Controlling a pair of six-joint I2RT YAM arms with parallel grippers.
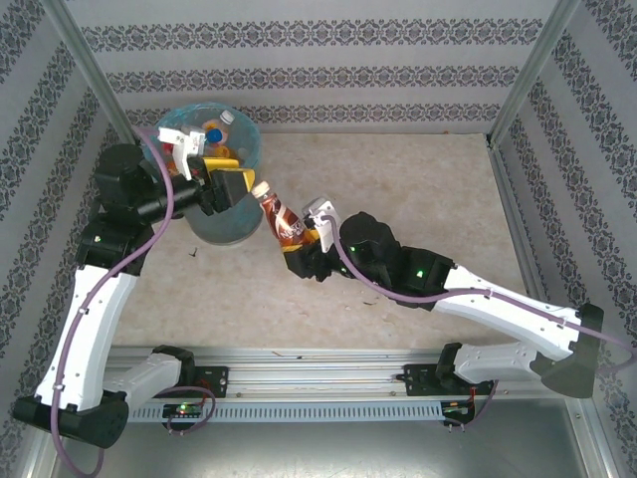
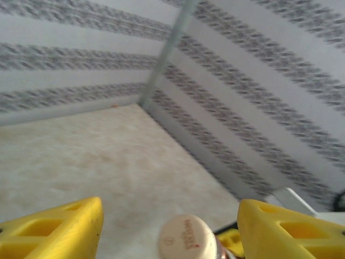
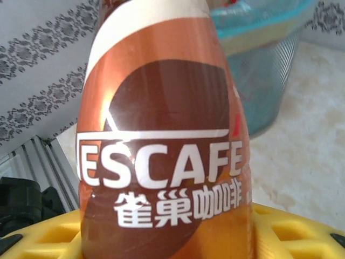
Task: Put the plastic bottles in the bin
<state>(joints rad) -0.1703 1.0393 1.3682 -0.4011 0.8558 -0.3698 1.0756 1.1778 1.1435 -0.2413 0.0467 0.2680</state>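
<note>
Brown bottle (image 1: 283,221), base out of sight in right pincer (image 1: 301,241).

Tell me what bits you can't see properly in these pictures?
- Top view: the left gripper covers part of the bin, so the bottles inside can't be counted.
- Right wrist view: the coffee bottle has its top and base cut off by the picture edges.
- Left wrist view: the print on the bottle cap is too blurred to read.

The bottle (image 3: 161,151) has a glossy label; the plastic fingers (image 2: 59,229) look matt.
</note>
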